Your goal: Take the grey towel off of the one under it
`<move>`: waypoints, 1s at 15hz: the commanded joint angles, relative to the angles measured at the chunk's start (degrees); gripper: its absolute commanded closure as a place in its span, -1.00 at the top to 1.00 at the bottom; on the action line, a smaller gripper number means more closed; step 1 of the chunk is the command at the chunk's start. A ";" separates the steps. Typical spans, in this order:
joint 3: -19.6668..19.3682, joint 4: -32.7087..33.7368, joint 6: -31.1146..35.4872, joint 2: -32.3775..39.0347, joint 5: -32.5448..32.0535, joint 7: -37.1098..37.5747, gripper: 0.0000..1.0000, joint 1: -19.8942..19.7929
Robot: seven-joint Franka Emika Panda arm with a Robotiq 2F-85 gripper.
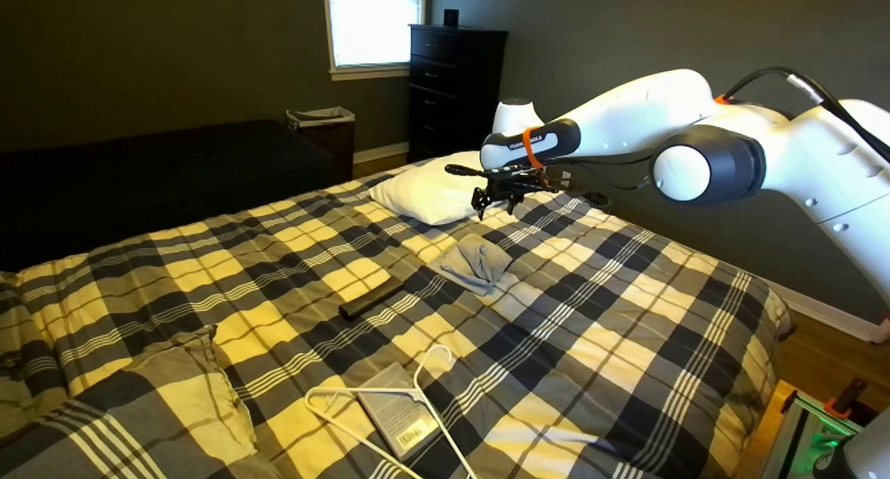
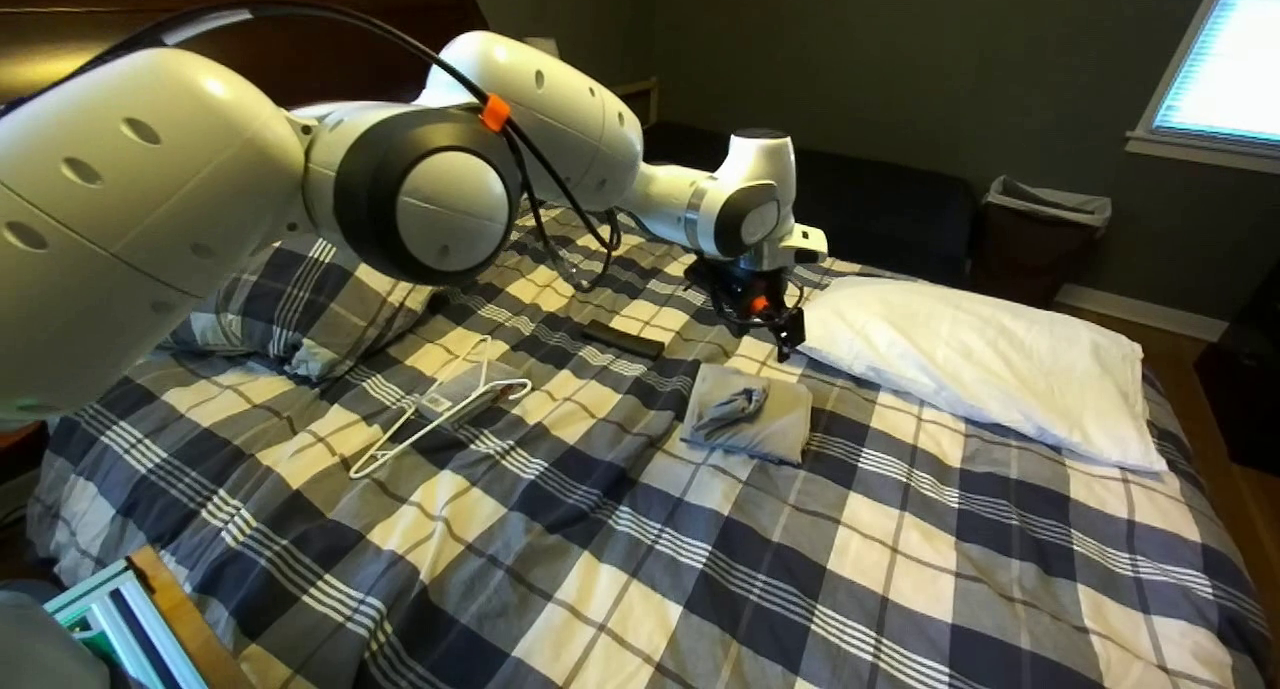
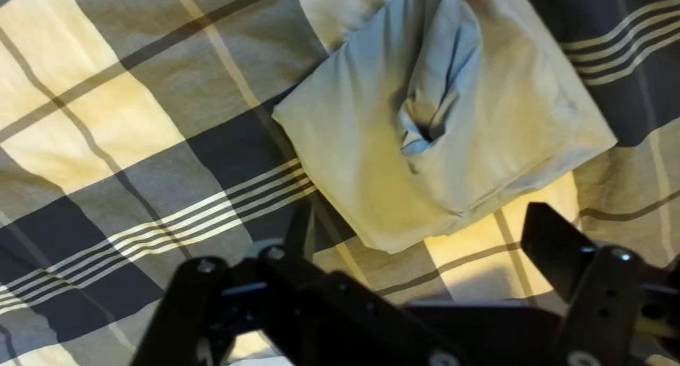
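Observation:
A grey towel [image 1: 475, 262] lies as a folded square on the plaid bed, with a rumpled ridge standing up in its middle. It also shows in an exterior view [image 2: 775, 429] and in the wrist view [image 3: 361, 143]. Layered edges show along one side, but I cannot clearly tell a second towel under it. My gripper [image 1: 496, 208] hangs above the bed near the towel, on the pillow side, apart from it. In the wrist view the gripper [image 3: 419, 225] is open, its black fingers wide apart with nothing between them. The gripper also shows in an exterior view [image 2: 786, 344].
A white pillow [image 2: 980, 364] lies close to the gripper and towel. A dark bar-like object [image 1: 372, 298] lies beside the towel. A white hanger [image 1: 361, 390] rests over a grey box or book [image 1: 396, 409]. A plaid pillow [image 1: 174, 388] lies at the other end.

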 commanded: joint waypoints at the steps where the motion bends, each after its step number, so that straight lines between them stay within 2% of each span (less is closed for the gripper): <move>1: 0.06 1.28 -0.05 1.06 -0.30 -0.06 1.00 -0.48; 11: 1.28 5.11 2.11 6.73 0.10 -0.70 1.00 -0.54; 12: 0.89 5.01 0.39 6.69 0.10 0.16 1.00 -0.47; 15: 0.86 3.25 0.80 5.57 0.02 -0.10 1.00 -0.28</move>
